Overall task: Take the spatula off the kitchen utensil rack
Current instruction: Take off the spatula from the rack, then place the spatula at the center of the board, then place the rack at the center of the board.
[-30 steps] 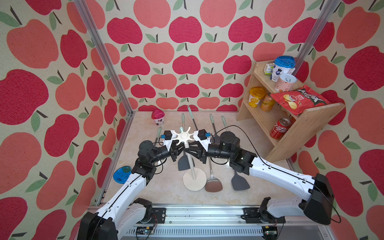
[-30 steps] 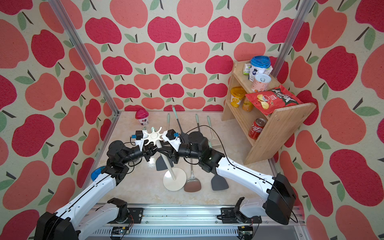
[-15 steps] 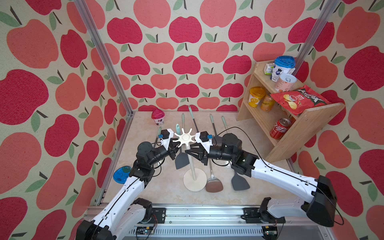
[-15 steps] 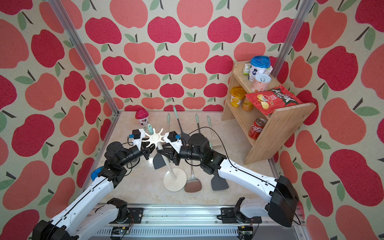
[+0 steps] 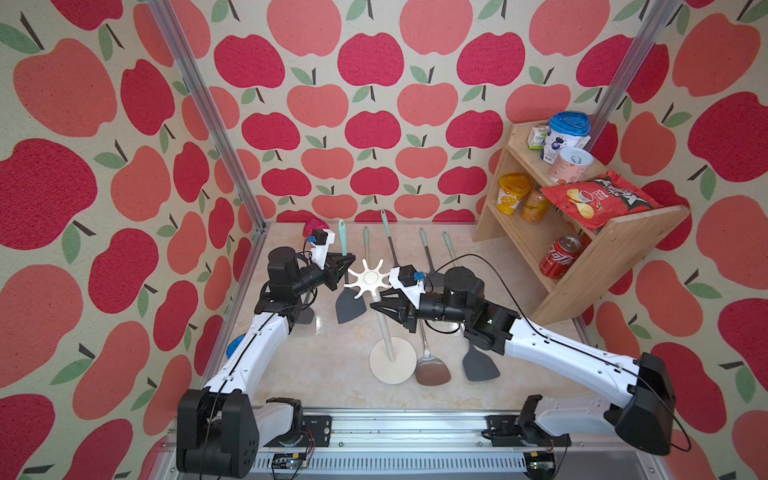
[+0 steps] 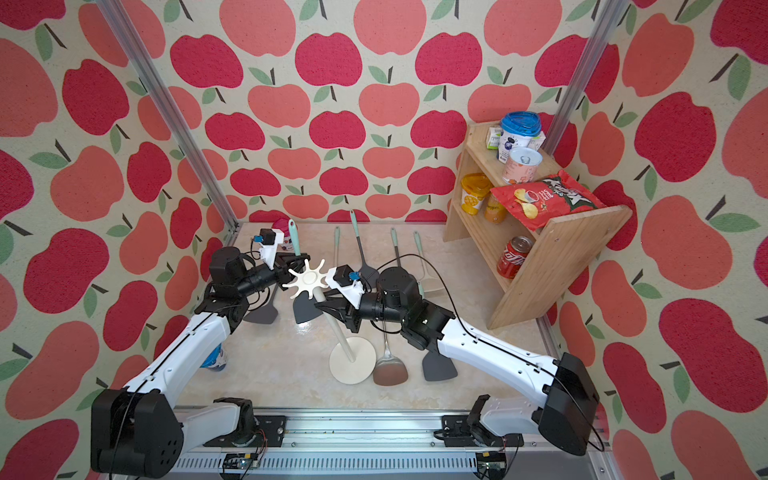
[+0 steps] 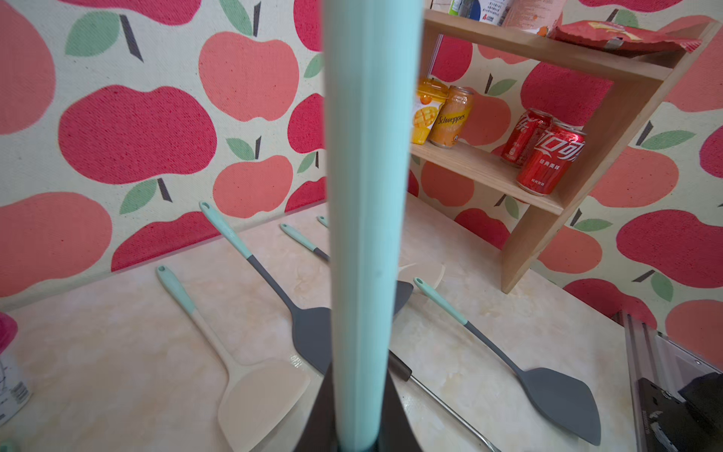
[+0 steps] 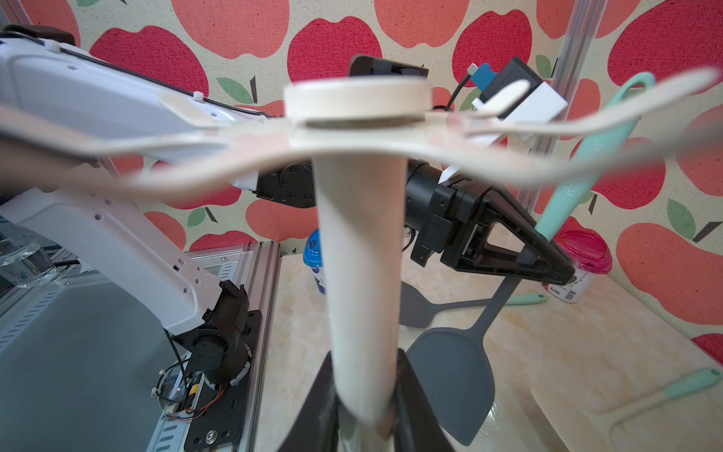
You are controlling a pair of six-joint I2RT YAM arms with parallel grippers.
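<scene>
Mint-green at the handle and dark grey at the blade, the spatula [image 5: 351, 305] hangs upright in the left gripper [image 5: 348, 266], whose fingers [image 8: 547, 262] are pressed together on the handle just above the neck. A second ago the blade hung directly under the star-shaped head of the kitchen utensil rack [image 5: 370, 279], tight against its pole. Since then the left arm has drawn it away toward the left edge of the surface [image 5: 332, 382]. In both top views the looped end of the handle now stands beside the head and apart from the hook arms. The right wrist view shows the loop near the tip of one blurred arm, so whether it has fully cleared that arm cannot be told from there.

The right gripper [image 5: 379, 311] has not let go. Its fingers [image 8: 416, 407] are closed around the pole just under the head, and the rack stands where it did, near the middle of the surface with its round base flat.

Judged from this, the unhooking looks essentially done. What seems left is to carry the spatula well clear of the head and put it down. Several other spatulas [image 5: 480, 365] already lie on the surface behind and beside the rack, so a free spot toward the left edge would suit.
</scene>
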